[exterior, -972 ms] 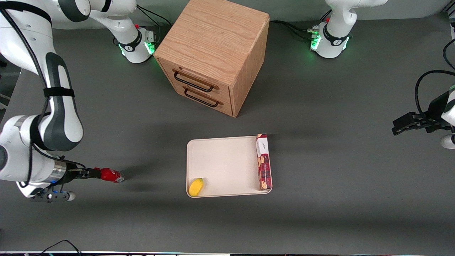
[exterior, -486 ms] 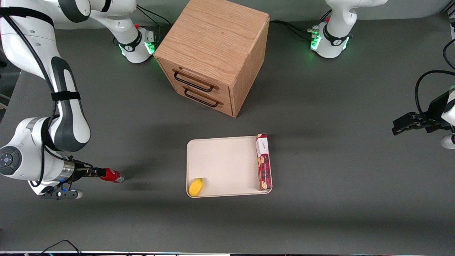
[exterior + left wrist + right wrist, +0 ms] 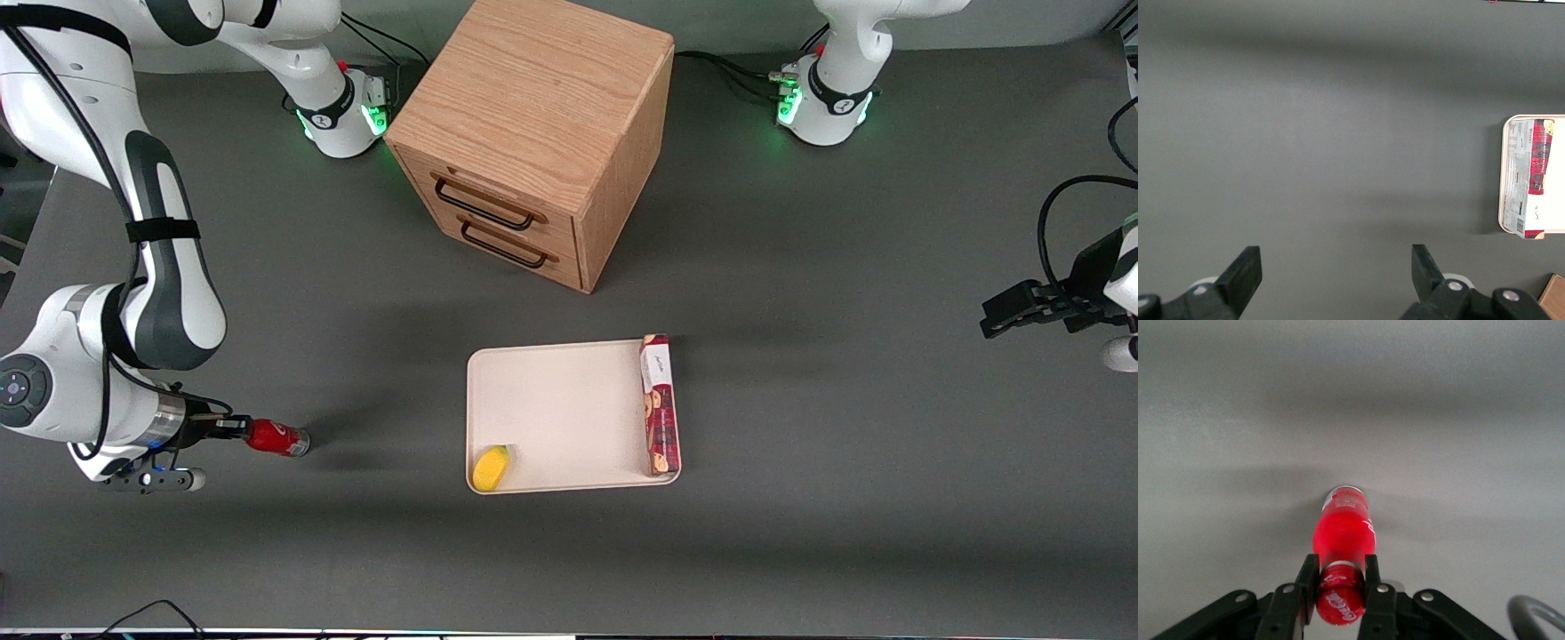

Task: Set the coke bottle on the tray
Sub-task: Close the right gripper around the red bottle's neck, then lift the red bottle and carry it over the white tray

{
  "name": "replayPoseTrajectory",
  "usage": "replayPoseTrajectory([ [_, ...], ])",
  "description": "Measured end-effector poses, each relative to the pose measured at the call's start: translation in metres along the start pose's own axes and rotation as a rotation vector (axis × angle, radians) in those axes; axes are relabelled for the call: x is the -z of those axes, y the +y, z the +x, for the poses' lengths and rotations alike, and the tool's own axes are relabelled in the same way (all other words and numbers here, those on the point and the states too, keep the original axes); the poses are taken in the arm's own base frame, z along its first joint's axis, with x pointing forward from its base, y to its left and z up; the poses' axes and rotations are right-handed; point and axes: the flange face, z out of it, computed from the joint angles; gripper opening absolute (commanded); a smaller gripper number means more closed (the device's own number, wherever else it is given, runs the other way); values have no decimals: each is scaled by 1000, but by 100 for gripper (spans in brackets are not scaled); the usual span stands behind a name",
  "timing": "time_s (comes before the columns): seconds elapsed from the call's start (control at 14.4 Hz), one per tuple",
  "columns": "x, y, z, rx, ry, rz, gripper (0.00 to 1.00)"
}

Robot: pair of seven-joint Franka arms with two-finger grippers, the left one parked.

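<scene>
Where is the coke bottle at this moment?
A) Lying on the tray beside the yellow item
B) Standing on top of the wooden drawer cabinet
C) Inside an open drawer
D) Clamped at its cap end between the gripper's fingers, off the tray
D: the gripper is shut on the cap end of the coke bottle, which lies toward the working arm's end of the table, well apart from the tray.

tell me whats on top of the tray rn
On the tray: a long red biscuit box along one edge and a yellow object at a corner. The coke bottle lies off it, clamped in the gripper.
</scene>
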Motion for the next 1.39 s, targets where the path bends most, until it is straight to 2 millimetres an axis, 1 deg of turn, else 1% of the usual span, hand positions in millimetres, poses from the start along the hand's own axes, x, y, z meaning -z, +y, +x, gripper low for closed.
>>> replayPoseTrajectory([
  [0.07, 9, -1, -1, 2, 10, 1, 0],
  [0.14, 25, -3, -3, 4, 17, 3, 0],
  [0.21, 49, -4, -6, 6, 18, 4, 0],
  [0.35, 117, -6, -19, 10, 13, 6, 0],
  [0.49, 191, -18, -41, 31, 11, 15, 0],
  [0.56, 224, -30, -54, 37, 8, 21, 0],
  [0.62, 250, -45, -67, 26, 0, 28, 0],
  [0.69, 270, -66, -79, 1, -9, 32, 0],
  [0.76, 286, -96, -90, -29, -12, 28, 0],
  [0.83, 295, -131, -101, -62, -12, 22, 0],
  [0.9, 297, -170, -111, -103, -11, 18, 0],
  [0.97, 292, -208, -120, -151, -22, 19, 0],
  [1.04, 282, -239, -126, -200, -39, 24, 0],
  [1.11, 269, -265, -127, -255, -47, 27, 0],
  [1.18, 251, -285, -123, -309, -40, 24, 0],
  [1.25, 229, -303, -117, -346, -24, 14, 0],
  [1.32, 201, -320, -110, -377, -2, 8, 0],
  [1.39, 168, -336, -104, -408, 14, 8, 0],
])
